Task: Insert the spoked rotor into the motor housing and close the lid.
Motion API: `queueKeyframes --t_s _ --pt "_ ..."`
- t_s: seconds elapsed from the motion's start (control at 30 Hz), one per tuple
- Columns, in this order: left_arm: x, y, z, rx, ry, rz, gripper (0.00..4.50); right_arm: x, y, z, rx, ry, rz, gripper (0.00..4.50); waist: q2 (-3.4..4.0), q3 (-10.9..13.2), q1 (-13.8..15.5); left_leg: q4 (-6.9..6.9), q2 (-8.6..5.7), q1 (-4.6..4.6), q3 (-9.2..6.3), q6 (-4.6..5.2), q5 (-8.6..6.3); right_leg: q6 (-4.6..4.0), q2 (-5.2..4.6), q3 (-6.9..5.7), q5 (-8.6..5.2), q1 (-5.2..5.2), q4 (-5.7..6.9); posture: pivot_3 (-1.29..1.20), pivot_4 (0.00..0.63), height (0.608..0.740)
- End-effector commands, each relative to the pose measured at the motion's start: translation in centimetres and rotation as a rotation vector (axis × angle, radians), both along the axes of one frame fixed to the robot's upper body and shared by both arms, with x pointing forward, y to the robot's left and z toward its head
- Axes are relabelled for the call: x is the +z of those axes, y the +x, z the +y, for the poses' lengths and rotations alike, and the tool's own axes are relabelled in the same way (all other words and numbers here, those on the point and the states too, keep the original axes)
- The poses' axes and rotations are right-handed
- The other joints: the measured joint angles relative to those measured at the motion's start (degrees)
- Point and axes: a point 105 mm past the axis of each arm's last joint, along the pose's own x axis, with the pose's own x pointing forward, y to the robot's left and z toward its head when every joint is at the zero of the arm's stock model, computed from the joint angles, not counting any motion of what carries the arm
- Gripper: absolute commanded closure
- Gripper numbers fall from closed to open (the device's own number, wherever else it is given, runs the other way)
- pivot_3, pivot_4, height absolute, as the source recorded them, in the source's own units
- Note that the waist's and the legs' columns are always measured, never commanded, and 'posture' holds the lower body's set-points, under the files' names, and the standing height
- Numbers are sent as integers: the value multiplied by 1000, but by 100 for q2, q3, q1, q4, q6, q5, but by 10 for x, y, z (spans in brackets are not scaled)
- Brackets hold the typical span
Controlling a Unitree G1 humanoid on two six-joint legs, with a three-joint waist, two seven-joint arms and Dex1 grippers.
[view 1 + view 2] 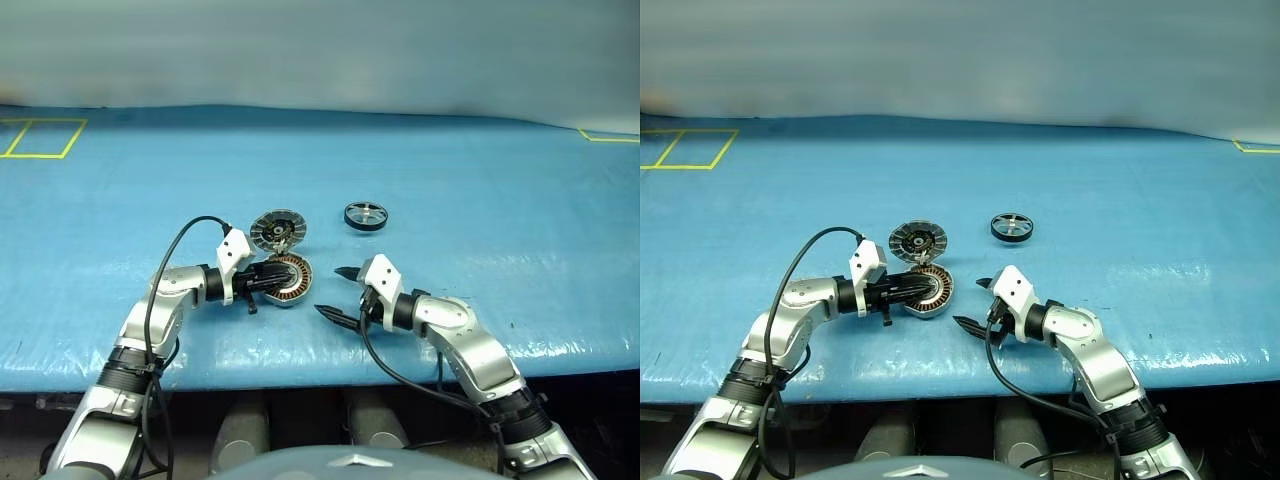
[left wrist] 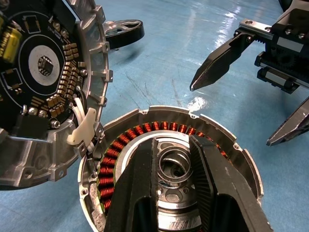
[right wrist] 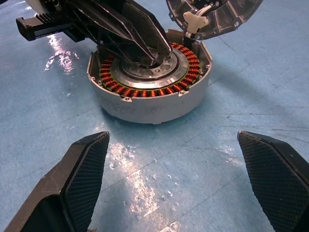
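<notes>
Reaching over the blue table cover (image 1: 480, 190), the left gripper (image 1: 272, 279) has its black fingers nearly closed around the metal centre of the round silver-grey motor housing (image 3: 149, 104) with copper windings. The hinged grey disc lid (image 1: 277, 230) stands open behind it. Just beside the housing, the right gripper (image 1: 338, 292) hovers spread wide and empty. The black spoked rotor (image 1: 365, 215) lies apart, farther back.
</notes>
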Motion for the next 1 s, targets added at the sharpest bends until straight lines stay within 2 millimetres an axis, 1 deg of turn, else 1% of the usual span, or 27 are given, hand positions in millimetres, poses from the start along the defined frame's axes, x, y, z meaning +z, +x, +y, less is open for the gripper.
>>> queueKeyframes --t_s 0.03,0.1,0.17,0.2,0.3,0.7,0.8,0.97,1.0 --pt "-1 1 1 4 20 -9 3853 10 1 3 10 20 -45 0 0 0 0 0 0 0 0 0 0 0 0 0 0 0 0 0 150 740" --pt "-2 1 1 12 21 -7 3853 10 1 3 11 20 -46 0 0 0 0 0 0 1 0 0 0 0 0 0 0 0 1 0 150 740" --pt "-3 3 2 25 23 -13 3140 10 1 3 10 19 -47 0 0 0 -1 0 0 1 0 0 0 0 0 0 0 1 1 0 150 740" --pt "-3 4 2 34 30 -23 2909 10 1 3 11 19 -47 0 0 0 0 1 0 1 0 0 0 0 0 0 0 1 1 0 150 740" --pt "-1 10 4 70 20 -51 1955 9 1 3 11 15 -48 0 0 0 2 2 0 2 0 0 0 0 0 0 0 2 2 0 150 740" --pt "5 9 0 68 -82 -27 1955 7 2 4 17 7 -45 0 0 0 9 4 0 3 0 0 0 1 0 0 0 4 3 0 150 740" --pt "5 5 -1 58 -96 -9 2547 7 2 4 17 6 -45 0 0 0 9 4 0 3 0 0 0 1 0 0 0 4 3 0 150 740" --pt "6 1 -2 50 -96 0 4243 7 1 4 16 4 -44 0 0 0 12 4 0 3 0 0 0 1 0 0 0 4 2 0 150 740" --pt "7 1 -2 48 -97 2 4473 7 1 4 15 4 -43 0 0 0 12 4 0 3 0 0 0 1 0 0 0 4 3 0 150 740"
